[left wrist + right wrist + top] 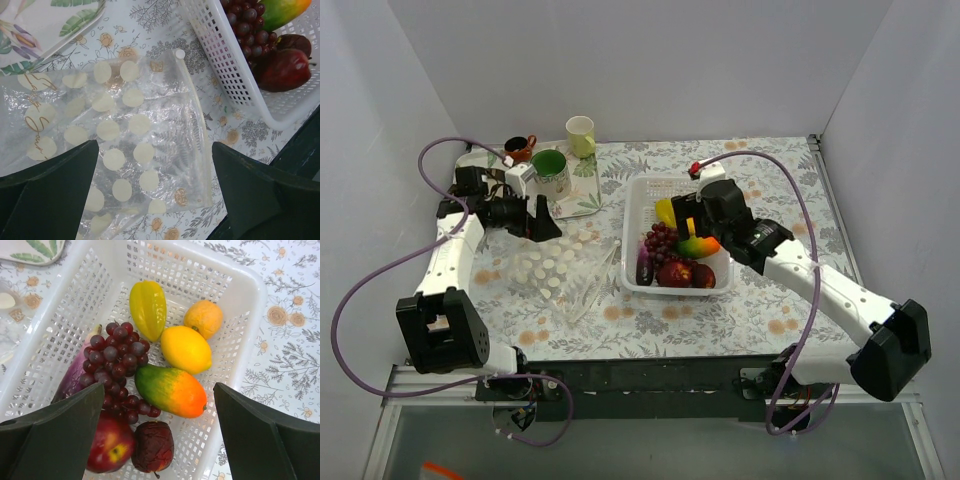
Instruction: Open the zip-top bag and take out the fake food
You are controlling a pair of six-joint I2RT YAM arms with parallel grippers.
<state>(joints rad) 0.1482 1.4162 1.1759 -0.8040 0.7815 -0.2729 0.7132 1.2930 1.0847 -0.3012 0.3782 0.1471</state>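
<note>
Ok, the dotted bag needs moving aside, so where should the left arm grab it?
The zip strip along the zip-top bag's edge nearest the basket, from above, left gripper fingers straddling it: that ridge looks stiffer, the rest lies flat and floppy.

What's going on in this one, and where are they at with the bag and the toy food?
The polka-dot zip-top bag lies flat on the table and looks empty. The fake food, including a lemon and a grape bunch, sits in the white basket beside it. The left arm hangs over the bag and the right arm over the basket, both with jaws open and holding nothing. The task looks about done.
</note>
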